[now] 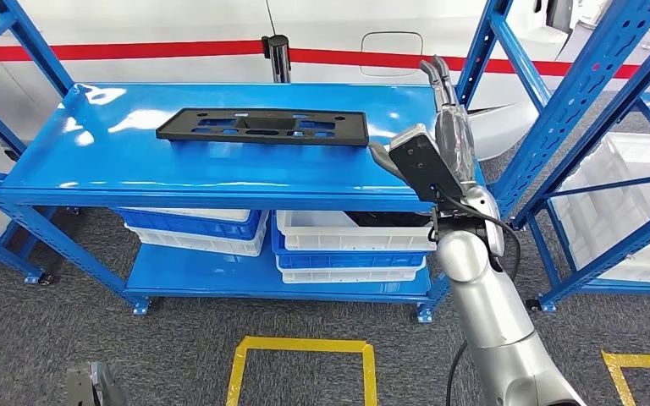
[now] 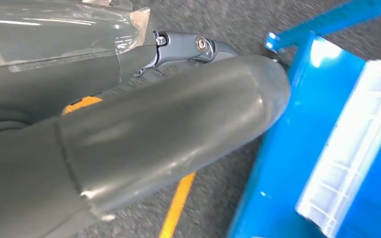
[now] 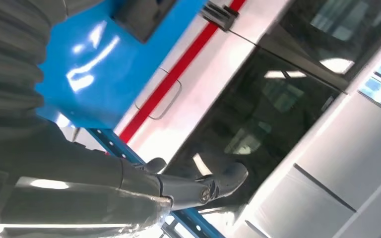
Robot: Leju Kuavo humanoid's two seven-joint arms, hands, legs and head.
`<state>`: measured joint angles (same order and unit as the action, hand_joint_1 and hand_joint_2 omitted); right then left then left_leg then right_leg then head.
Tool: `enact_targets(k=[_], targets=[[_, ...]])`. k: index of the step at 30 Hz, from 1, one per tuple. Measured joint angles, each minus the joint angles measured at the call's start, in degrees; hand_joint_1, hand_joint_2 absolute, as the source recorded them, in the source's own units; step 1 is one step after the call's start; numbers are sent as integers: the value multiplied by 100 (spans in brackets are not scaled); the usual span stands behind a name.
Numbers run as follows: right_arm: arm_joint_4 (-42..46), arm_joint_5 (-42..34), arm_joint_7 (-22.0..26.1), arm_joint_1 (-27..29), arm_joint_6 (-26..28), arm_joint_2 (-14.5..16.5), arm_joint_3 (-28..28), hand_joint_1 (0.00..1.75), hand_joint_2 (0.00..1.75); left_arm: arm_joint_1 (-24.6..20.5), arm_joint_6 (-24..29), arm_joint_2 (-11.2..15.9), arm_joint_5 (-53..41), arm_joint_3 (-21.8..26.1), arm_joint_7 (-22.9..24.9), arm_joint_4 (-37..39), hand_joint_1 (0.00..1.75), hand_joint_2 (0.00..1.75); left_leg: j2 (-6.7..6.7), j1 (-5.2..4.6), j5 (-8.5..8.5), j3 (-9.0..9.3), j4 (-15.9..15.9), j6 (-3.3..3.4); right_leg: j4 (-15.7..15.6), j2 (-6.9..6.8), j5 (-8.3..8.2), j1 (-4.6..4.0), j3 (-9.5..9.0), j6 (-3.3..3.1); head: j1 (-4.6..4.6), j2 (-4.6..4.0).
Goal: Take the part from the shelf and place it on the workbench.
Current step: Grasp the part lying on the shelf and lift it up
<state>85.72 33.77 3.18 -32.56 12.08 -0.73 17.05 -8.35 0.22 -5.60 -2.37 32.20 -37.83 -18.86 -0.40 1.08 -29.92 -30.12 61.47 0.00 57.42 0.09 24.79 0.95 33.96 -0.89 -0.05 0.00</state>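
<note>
a flat black rectangular plastic part with cut-out slots [image 1: 262, 126] lies on the glossy blue metal top of the shelf [image 1: 93, 169], toward its far middle, touching neither hand. the right hand [image 1: 440, 110] is raised at the shelf's right end, just beside the part's right end but apart from it; its dark fingers [image 1: 437, 72] point upward, spread and holding nothing, and in the right wrist view the fingers [image 3: 213, 183] reach out bare against a dark window. the left hand [image 2: 129, 124] hangs low over the grey carpet floor [image 2: 218, 20]; its thick grey thumb lies close to the camera and nothing is seen in it, but i cannot tell how far its fingers are apart. under the top, the lower blue shelf board [image 1: 203, 275] carries stacked blue and white plastic bins [image 1: 351, 245]. yellow tape lines [image 1: 300, 345] mark the carpet in front. behind the shelf stands a white vehicle body behind a red barrier belt, and more blue racking [image 1: 575, 110] stands to the right.
</note>
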Motion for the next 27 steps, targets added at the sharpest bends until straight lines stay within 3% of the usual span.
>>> enact_targets(k=[3, 5, 6, 8, 10, 13, 15, 18, 20, 21, 22, 24, 26, 27], targets=[[14, -1, 3, 23, 14, 11, 1, 0, 175, -14, 16, 1, -3, -1, -1, 4, 0, 0, 10, 18, -286, -657, 908, -63, -6, 7, 117, 5, -138, -60, -17, 0], [14, -1, 3, 65, 14, 10, 2, 0, 175, -10, 40, 1, -3, -1, -1, 7, 0, 0, 20, 30, -414, -992, 1072, -102, -6, 17, 224, 5, -244, -49, -19, 0], [14, -1, 3, 80, 14, 9, 2, 0, 175, -10, 50, 1, -3, -1, -1, 8, 0, 0, 24, 38, -299, -1022, 888, -112, -6, 21, 282, 7, -313, -35, -19, 0], [13, 0, 3, 92, 15, 9, 1, 0, 175, -9, 60, 2, -3, -1, -1, 11, 0, 0, 40, 50, 271, -880, 209, -98, -10, 24, 400, 10, -456, 6, -18, 0], [15, 1, 3, 86, 16, 11, -1, 0, 175, -17, 65, 2, -3, -3, -1, 20, 0, 0, 79, 16, 640, -742, -244, -37, -48, 34, 496, -4, -551, 81, -15, 0], [34, 2, 2, 73, 20, 13, 0, 0, 175, -36, 67, 2, -3, -8, -8, 27, 0, 0, 80, -36, 622, -626, -364, 135, -33, 38, 502, -40, -650, 231, -18, 0], [46, 2, 4, 59, 21, 9, -2, 0, 175, -48, 68, 3, -3, -8, -14, 28, 0, 0, 61, -34, 594, -482, -409, 237, 291, 33, 492, -46, -505, 277, -15, 0], [48, 2, 5, 82, 27, -4, -4, 0, 175, -55, 76, 5, -3, -10, -18, 31, 0, 0, 30, -42, 481, -341, -423, 304, 1280, 31, 709, -32, 215, 247, -7, 0], [46, 1, 11, 128, 32, -16, -10, 0, 175, -45, 88, 6, -3, -11, -18, 34, 0, 0, -6, -60, 368, -230, -422, 309, 1528, 31, 912, -36, 604, 222, 0, 0], [46, 1, 20, 143, 35, -26, -15, 0, 175, -36, 96, 5, -3, -11, -18, 37, 0, 0, -25, -75, 305, -151, -422, 307, 1385, 31, 889, -43, 662, 233, 3, 0], [46, 0, 34, 150, 39, -37, -20, 0, 175, -28, 110, 4, -3, -11, -17, 42, 0, 0, -39, -91, 237, -64, -423, 305, 1085, 31, 741, -59, 641, 259, 5, 0], [38, -4, 69, 156, 50, -66, -26, 0, 175, -11, 195, -7, -20, -22, 6, 69, 0, 0, -53, -120, 97, 84, -426, 288, 362, 24, 157, -106, 512, 305, -3, 0], [20, -24, 108, 157, 68, -87, -23, 0, 175, 4, 343, -14, -53, -46, 169, 117, 0, 0, -62, -132, -8, 188, -433, 236, 21, 16, -235, -152, 387, 234, -13, 0], [13, -46, 128, 147, 83, -96, -22, 0, 175, 15, 447, -8, -81, -57, 360, 156, 0, 0, -66, -138, -18, 236, -420, 203, -4, 13, -263, -149, 338, 169, -13, 0]])
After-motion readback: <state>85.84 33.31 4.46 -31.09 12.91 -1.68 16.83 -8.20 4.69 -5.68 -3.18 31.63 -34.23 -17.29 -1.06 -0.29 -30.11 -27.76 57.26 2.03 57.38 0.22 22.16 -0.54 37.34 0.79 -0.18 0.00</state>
